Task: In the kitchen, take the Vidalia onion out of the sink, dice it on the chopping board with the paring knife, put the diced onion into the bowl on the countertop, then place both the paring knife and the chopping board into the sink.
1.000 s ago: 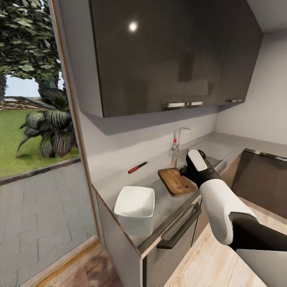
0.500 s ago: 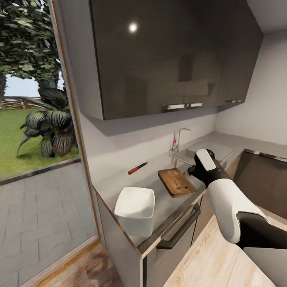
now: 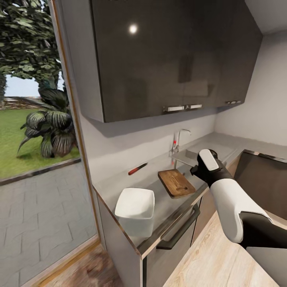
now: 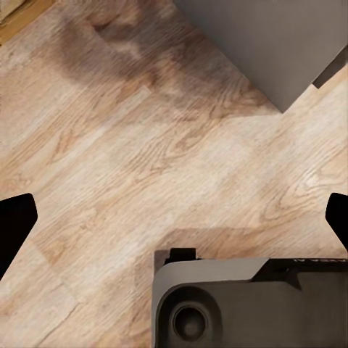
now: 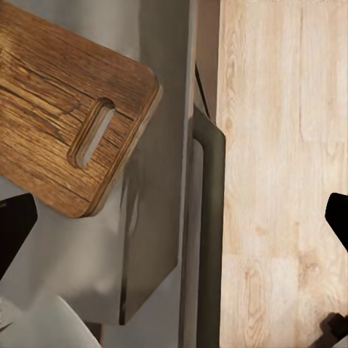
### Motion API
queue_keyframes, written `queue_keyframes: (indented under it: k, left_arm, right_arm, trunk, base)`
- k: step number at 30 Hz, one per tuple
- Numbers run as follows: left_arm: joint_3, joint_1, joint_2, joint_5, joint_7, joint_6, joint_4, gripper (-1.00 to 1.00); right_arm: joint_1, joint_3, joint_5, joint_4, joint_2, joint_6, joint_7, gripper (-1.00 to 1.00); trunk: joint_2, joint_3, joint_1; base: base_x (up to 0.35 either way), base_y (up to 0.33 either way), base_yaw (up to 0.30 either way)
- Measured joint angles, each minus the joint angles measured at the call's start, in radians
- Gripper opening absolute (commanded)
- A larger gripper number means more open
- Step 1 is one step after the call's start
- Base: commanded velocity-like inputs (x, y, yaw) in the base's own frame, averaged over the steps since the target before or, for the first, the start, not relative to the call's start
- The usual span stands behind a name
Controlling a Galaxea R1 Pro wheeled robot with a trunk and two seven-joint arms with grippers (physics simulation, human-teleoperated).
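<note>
Onion: we cannot find it; the inside of the sink (image 3: 198,156) is hidden from us behind the right arm.
Chopping board (image 3: 176,182): we see it lying flat on the countertop (image 3: 115,184) just beside the sink, its slotted handle end toward the counter's front edge; in the right wrist view the chopping board (image 5: 58,109) shows its grain and the oval slot.
Paring knife (image 3: 137,168): we see it on the countertop near the back wall, well apart from the chopping board, red handle away from the sink.
Bowl (image 3: 135,207): we see it, white and squarish, near the counter's front edge, on the far side of the chopping board from the sink.
Tap (image 3: 177,140): we see it, chrome with a red knob, behind the sink.
Right gripper (image 5: 174,217): we see its two dark fingertips at opposite edges of the wrist view, jaws wide apart, over the counter's front edge beside the chopping board's slotted end.
Left gripper (image 4: 174,217): we see its jaws wide apart too, over the wooden floor (image 4: 109,167) beside a grey cabinet corner (image 4: 268,43).
Cabinet handle (image 3: 179,227): we see it, dark, on the grey front below the chopping board.
</note>
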Motion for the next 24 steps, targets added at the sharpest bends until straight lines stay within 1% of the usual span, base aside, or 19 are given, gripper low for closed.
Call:
queue_keyframes:
  k: [6,15,24]
  left_arm:
    - [0.000,0.000,0.002,0.000,-0.001,-0.001,0.000,1.00]
    - [-0.002,0.000,0.001,0.000,-0.001,-0.001,0.000,1.00]
    - [-0.001,0.000,0.001,0.000,-0.001,-0.001,0.000,1.00]
  right_arm:
    - [0.000,0.005,0.002,-0.001,0.003,0.000,0.000,1.00]
    - [0.000,0.007,0.002,-0.001,0.004,0.001,-0.001,1.00]
    - [0.000,0.008,0.002,0.000,0.005,0.001,0.000,1.00]
  trunk:
    - [0.000,-0.001,0.000]
    - [0.000,-0.014,0.000]
    - [0.063,-0.001,-0.035]
  base:
    - [0.000,0.000,0.000]
    - [0.000,0.000,0.000]
    - [0.000,0.000,0.000]
